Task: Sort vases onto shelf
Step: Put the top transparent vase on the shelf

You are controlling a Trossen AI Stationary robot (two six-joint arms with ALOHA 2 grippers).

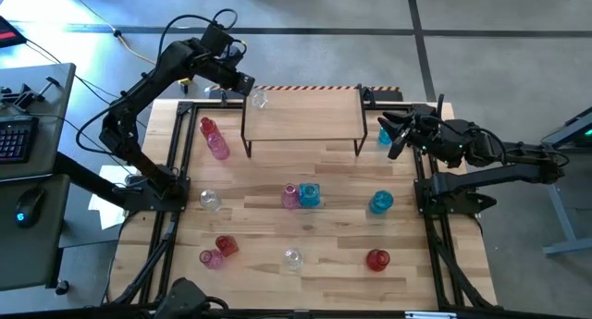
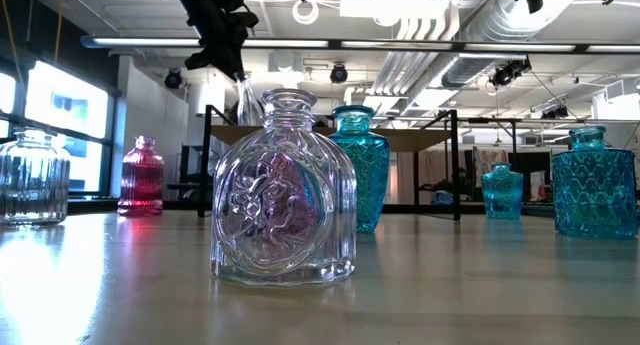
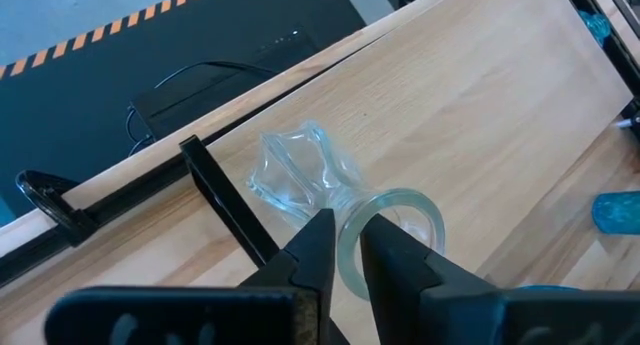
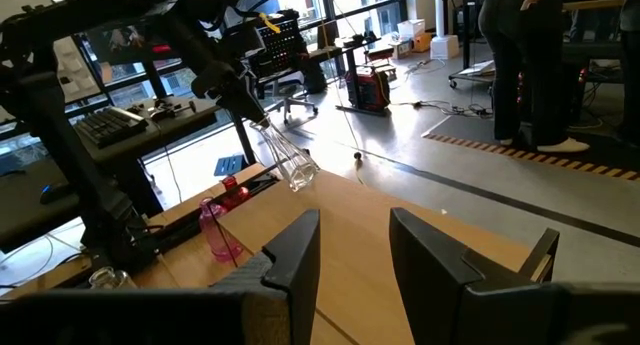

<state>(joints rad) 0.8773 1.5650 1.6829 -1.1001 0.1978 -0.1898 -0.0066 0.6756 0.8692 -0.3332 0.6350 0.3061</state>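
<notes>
The shelf [image 1: 305, 116], a light-wood board on black legs, stands at the table's far middle. My left gripper [image 3: 347, 230] is over its far left corner, shut on a clear vase [image 3: 300, 170] that tilts with its base toward the board. In the right wrist view the same clear vase [image 4: 290, 160] slants down from the fingers. My right gripper [image 1: 393, 134] waits open off the shelf's right end, nothing between its fingers. Several other vases stand on the tabletop: a pink vase [image 1: 215, 139], a blue vase [image 1: 309, 195] and a red vase [image 1: 376, 260] among them. My left gripper has the clear vase by its mouth rim [image 3: 345, 253], one finger over the opening and one outside the rim wall. The fingers slant down from the far left. The vase hangs tilted, base [image 4: 303, 175] lowest at the board; whether it touches I cannot tell.
A blue vase [image 1: 384, 134] stands close under my right gripper beside the shelf's right legs. Black frame rails [image 1: 176, 171] run along the table's left and right sides. The shelf's board is bare apart from the held vase. People stand in the room beyond [image 4: 520, 55].
</notes>
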